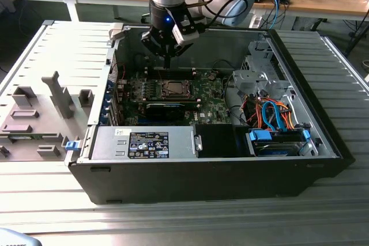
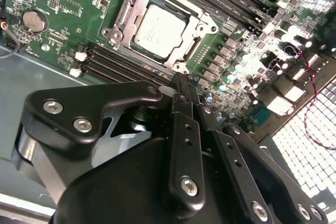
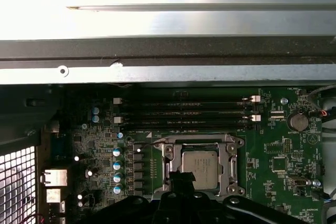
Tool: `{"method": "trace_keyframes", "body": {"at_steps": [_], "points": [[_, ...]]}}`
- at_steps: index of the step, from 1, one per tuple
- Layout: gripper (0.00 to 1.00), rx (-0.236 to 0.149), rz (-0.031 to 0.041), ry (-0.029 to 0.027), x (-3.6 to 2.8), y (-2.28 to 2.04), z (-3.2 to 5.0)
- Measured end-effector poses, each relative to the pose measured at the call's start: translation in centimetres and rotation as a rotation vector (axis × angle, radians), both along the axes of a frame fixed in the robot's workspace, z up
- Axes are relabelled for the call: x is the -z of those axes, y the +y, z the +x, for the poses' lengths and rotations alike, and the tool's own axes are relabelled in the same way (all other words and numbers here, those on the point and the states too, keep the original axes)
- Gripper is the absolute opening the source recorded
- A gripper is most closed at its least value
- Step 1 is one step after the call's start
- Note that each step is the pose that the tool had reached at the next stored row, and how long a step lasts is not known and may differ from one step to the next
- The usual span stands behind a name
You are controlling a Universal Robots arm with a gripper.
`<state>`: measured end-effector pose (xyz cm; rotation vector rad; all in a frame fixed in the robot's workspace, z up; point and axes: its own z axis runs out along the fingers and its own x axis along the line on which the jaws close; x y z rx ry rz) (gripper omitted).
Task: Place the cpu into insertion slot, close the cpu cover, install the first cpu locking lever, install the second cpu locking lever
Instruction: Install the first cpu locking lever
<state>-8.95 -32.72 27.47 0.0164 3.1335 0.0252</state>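
Observation:
The cpu [image 2: 160,30] [image 3: 199,163] lies flat in the insertion slot [image 1: 172,89] on the green board, its silver-grey top showing. The cpu cover [image 2: 202,24] [image 3: 231,156] lies down around it as a silver frame with the chip showing through its window. My gripper [image 1: 167,64] hangs just above the board at the far edge of the socket, beside the memory slots. Its black fingers [image 2: 181,93] are pressed together with nothing seen between them. In the first wrist view the gripper [image 3: 181,178] overlaps the near edge of the cover.
The open computer case [image 1: 323,142] walls the board in. Long black memory slots [image 3: 184,113] run beside the socket. In front of the board lie a black card [image 1: 164,108] and a labelled metal box [image 1: 144,142]. A drive cage with orange and blue cables [image 1: 271,110] stands on the exterior view's right, a grey fixture tray [image 1: 40,113] on its left.

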Motion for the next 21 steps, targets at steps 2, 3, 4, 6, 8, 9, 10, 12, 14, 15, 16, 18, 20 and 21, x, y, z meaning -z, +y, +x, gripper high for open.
{"method": "trace_keyframes", "body": {"at_steps": [2,3,4,6,8,9,10,12,14,15,16,18,20,21], "points": [[0.11,0.0,0.0,0.0,0.0,0.0,-0.15],[0.11,0.0,0.0,0.0,0.0,0.0,-0.23],[0.11,0.0,0.0,0.0,0.0,0.0,-0.29],[0.11,0.0,0.0,0.0,0.0,0.0,-0.42],[0.11,0.0,0.0,0.0,0.0,0.0,-0.57],[0.11,0.0,0.0,0.0,0.0,0.0,-0.71],[0.11,0.0,0.0,0.0,0.0,0.0,-0.81],[0.11,0.0,-0.0001,0.0,0.0,0.0,-0.92],[0.11,0.0,0.0,0.0,0.0,0.0,-1.03],[0.11,0.0,0.0,0.0,0.0,0.0,-1.1],[0.11,0.0,0.0,0.0,0.0,0.0,-1.22],[0.11,0.0,0.0,0.0,0.0,0.0,-1.35],[0.11,0.0,0.0,0.0,0.0,0.0,-1.56],[0.11,0.0,0.0,0.0,0.0,0.0,-1.68]]}}
